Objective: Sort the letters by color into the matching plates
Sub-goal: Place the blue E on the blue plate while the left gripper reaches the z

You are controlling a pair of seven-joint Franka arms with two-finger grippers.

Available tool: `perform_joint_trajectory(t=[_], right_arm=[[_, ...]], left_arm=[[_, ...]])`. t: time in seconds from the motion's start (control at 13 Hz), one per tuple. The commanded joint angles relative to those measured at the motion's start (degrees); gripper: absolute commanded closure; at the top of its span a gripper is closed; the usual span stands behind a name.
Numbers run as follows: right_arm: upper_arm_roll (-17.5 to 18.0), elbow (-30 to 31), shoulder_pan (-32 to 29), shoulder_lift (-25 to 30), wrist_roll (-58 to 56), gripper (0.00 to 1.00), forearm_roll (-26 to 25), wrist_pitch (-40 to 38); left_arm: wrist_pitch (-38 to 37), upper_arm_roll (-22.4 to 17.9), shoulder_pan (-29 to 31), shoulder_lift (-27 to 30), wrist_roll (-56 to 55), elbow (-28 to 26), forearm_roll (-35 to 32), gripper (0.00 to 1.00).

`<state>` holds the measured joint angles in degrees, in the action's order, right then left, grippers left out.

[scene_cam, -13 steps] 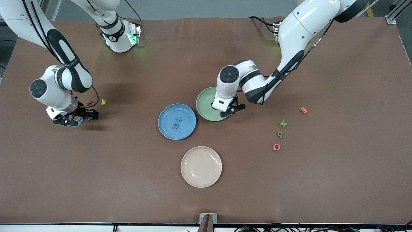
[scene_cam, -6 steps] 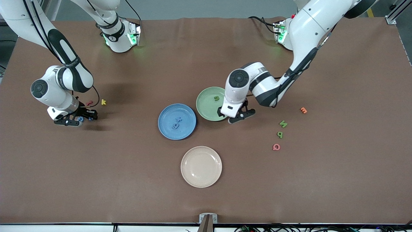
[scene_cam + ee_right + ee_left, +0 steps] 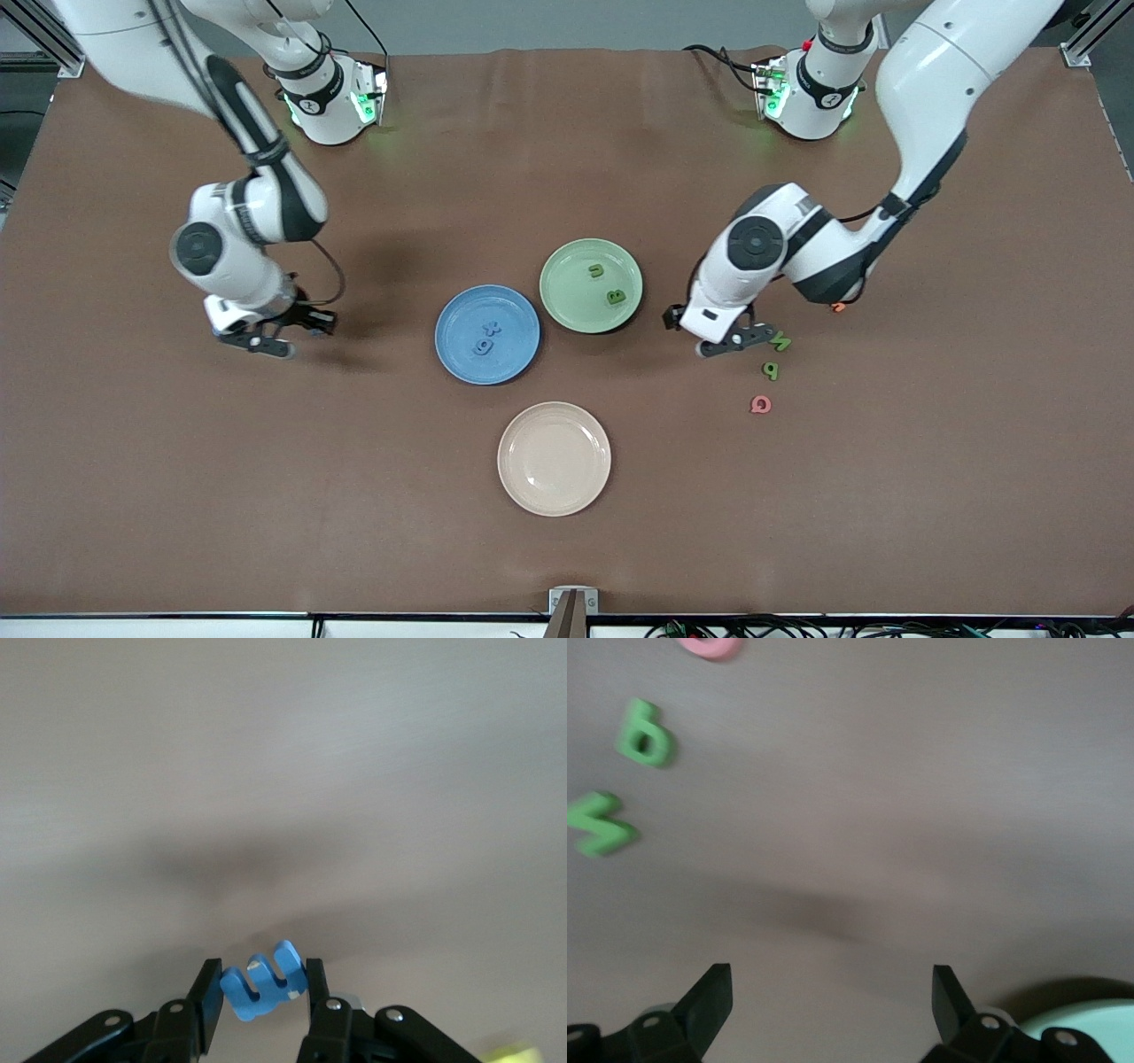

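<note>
Green plate (image 3: pixel 567 297) holds two green letters (image 3: pixel 615 297), seemingly.

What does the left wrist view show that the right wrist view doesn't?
Only the left wrist view shows the left pincer open and empty over bare table, with two green letters, one shaped like a 6 and a zigzag one, a pink letter and the green plate's edge.

Only the right wrist view shows the right pincer shut on a blue letter.

Both show the brown table and black fingers.
</note>
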<state>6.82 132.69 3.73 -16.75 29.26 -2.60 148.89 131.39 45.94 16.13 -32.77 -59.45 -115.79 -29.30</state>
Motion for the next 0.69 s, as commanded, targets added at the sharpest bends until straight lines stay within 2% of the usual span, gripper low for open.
perform_joint_trajectory(t=[0.0, 0.23, 0.39, 0.46, 0.54, 0.62], right_arm=[[0.74, -4.53, 10.12, 0.23, 17.78, 1.00, -0.04, -3.15], [0.65, -13.83, 20.67, -3.44, 34.58, 1.00, 0.05, -7.91], [0.65, -18.24, 23.41, -6.70, 39.45, 1.00, 0.05, -8.80], [0.65, -19.30, 23.86, -7.76, 39.90, 0.88, 0.05, -8.80], [0.65, -20.01, 23.87, -8.56, 40.08, 0.36, 0.05, -8.71], [0.65, -20.10, 24.13, -8.82, 40.95, 0.00, 0.05, -8.71]], left_arm=[[0.00, 1.09, 4.51, 5.26, 7.39, -5.58, -0.67, 0.01], [2.80, 1.35, 10.04, 5.79, 11.00, -8.74, -6.19, 0.01], [7.01, 1.44, 13.30, 5.70, 12.86, -11.20, -8.49, 0.01], [8.51, 1.35, 14.53, 5.27, 13.21, -11.82, -10.15, 0.01], [9.75, 1.35, 15.94, 4.48, 13.22, -12.09, -12.34, 0.01], [10.63, 1.35, 16.82, 3.34, 13.22, -12.09, -13.93, 0.01]])
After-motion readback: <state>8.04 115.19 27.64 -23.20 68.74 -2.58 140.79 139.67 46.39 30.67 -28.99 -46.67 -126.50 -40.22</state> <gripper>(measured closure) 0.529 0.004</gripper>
